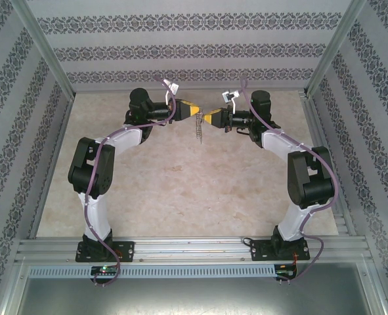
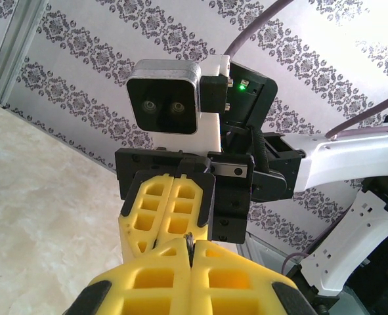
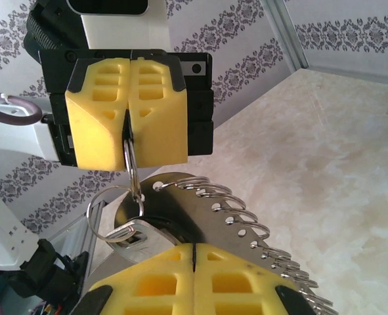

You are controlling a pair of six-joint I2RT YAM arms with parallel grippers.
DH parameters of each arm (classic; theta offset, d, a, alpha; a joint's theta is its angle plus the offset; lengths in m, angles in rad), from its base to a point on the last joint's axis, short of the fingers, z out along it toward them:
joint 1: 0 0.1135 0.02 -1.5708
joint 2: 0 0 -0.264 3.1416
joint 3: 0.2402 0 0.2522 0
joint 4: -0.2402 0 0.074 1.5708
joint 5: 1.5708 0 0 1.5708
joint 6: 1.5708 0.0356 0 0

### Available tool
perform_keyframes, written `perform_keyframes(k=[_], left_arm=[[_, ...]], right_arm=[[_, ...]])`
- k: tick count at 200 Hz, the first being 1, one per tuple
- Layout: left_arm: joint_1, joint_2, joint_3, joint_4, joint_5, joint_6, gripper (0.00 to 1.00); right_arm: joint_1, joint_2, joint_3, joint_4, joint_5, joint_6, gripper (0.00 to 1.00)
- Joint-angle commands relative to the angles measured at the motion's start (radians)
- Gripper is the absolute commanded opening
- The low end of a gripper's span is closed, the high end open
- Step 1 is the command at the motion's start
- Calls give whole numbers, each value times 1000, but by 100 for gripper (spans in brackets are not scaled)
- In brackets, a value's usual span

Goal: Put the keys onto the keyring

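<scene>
Meeting tip to tip in the air above the far middle of the table (image 1: 180, 197), the two grippers share one load. The left gripper (image 3: 128, 147) is clenched on a thin wire loop (image 3: 132, 170) of the keyring (image 3: 133, 231), which juts out from between its yellow fingers. The right gripper (image 3: 194, 252) is closed too, pinching the keyring's flat grey metal part at its fingertips. A round split ring (image 3: 105, 210) dangles just beside that loop. A flat metal plate with a row of small wire rings along its edge hangs there, clear of the table.
</scene>
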Motion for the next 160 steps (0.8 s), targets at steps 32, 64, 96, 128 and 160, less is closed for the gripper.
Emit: perform_keyframes(k=[32,64,96,128,160], left_arm=[[-9,0,36,61,30,-14,0],[-9,-5,33,63,37,-19,0],[-9,-8,31,63,40,-18,0],[-9,-5,37,65,43,-22,0],[-9,-5,38,67,47,-26,0]], right_arm=[[-17,-37,-45,52,6,-7,48],[-21,-20,-26,84,-3,15,52],[-12,7,1,136,-37,57,53],[5,21,8,151,-68,66,52],[8,26,-4,192,-101,97,44]])
